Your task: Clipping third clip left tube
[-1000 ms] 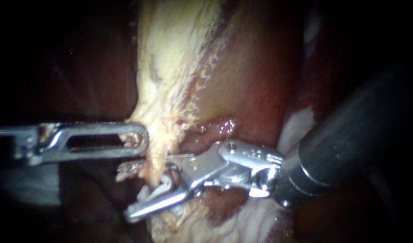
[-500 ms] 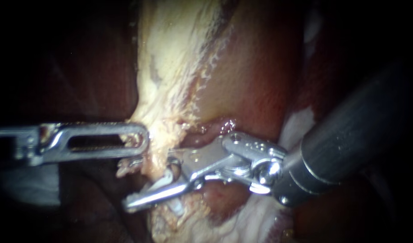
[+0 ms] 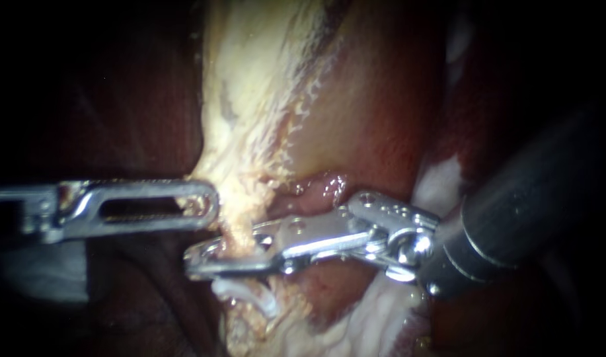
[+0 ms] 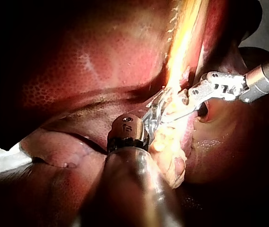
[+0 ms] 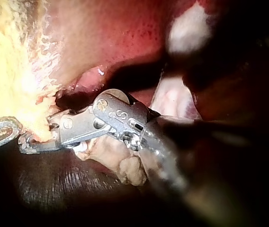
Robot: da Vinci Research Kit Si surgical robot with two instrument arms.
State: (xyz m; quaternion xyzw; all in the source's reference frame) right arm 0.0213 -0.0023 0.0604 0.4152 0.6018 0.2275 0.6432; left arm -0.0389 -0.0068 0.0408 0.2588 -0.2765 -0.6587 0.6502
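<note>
Tube [image 3: 238,228] – a pale, fat-coated strand running down from the yellowish tissue above, lying just off the tip of the left instrument [image 3: 207,205] and crossed by the right instrument [image 3: 203,256]. By its look it is soft, light and wet: likely to slip and flatten under pressure, and easily torn if pulled sideways, so it should be taken square across a bare stretch and not dragged along its length. The left instrument's jaws are clamped on the edge of the pale tissue beside the tube; the left wrist view shows them buried in that yellow fat, apparently holding the strand taut. The right instrument's jaws are squeezed together on the tube from both sides, lying almost level across it. A whitish clip [image 3: 250,297] sits on the strand just below them, close but apart. The liver [image 4: 77,71] lies dark red behind, untouched. Against half a second ago – the right jaws then gaped wide, the lower one slanting down past the tube with something white between them; now they have closed to a thin line, and the wrist joint has shifted slightly back toward its shaft. The left instrument has not shifted against the tissue.
</note>
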